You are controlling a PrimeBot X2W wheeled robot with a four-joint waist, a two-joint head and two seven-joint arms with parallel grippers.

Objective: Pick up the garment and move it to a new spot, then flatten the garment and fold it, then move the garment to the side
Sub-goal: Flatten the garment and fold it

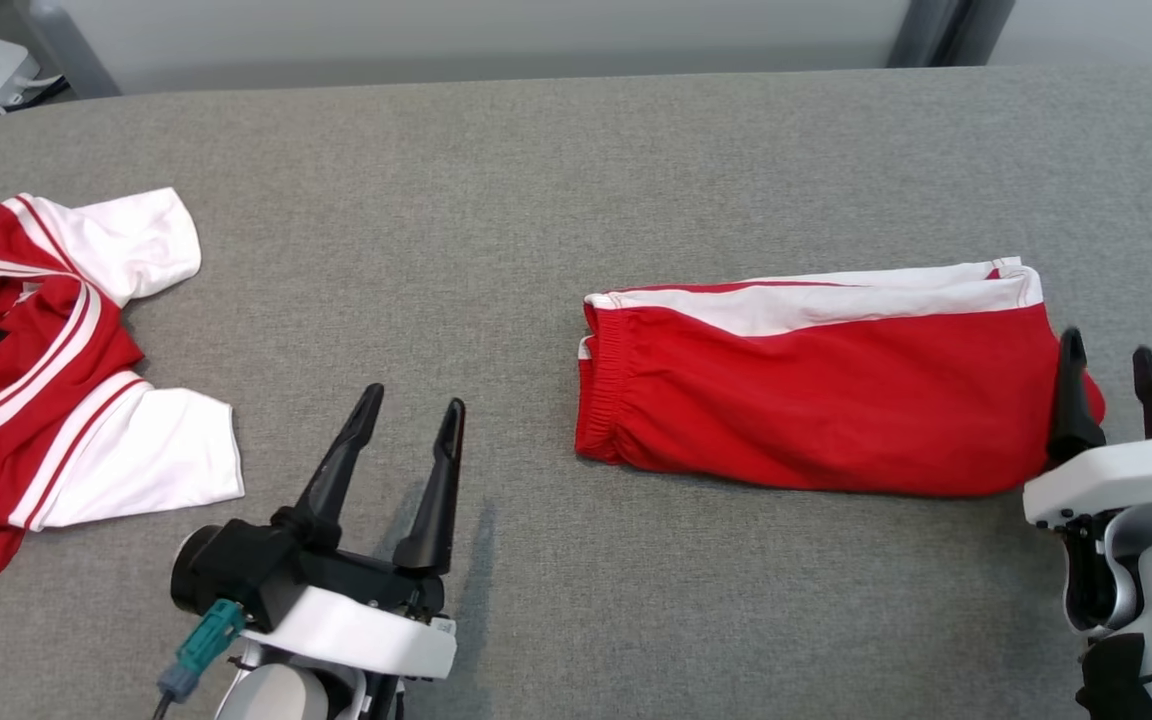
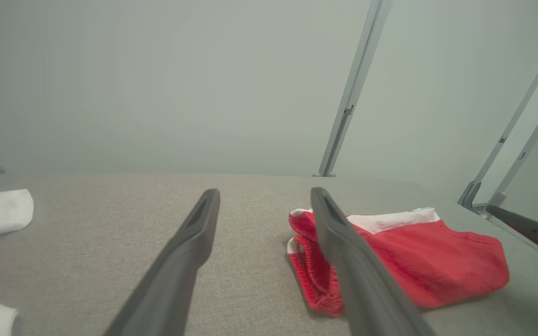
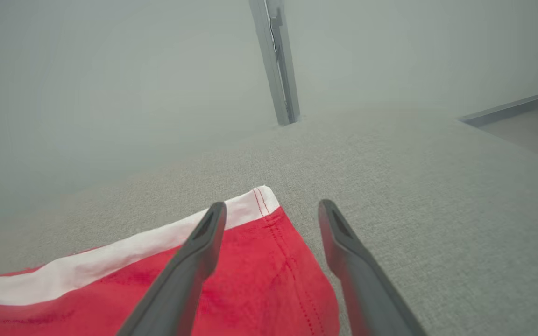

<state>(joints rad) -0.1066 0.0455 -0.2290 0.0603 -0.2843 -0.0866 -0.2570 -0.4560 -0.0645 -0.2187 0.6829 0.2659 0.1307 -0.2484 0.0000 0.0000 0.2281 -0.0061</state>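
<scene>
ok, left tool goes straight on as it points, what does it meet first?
Nothing, it seems: ahead of the left tool lies bare table; the shorts sit off to its right.

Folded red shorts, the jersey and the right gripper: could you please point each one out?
folded red shorts [image 1: 816, 400], head view, middle of the red panel.
jersey [image 1: 156, 450], head view, nearer white sleeve.
right gripper [image 1: 1107, 345], head view, midway between its open fingertips.
</scene>
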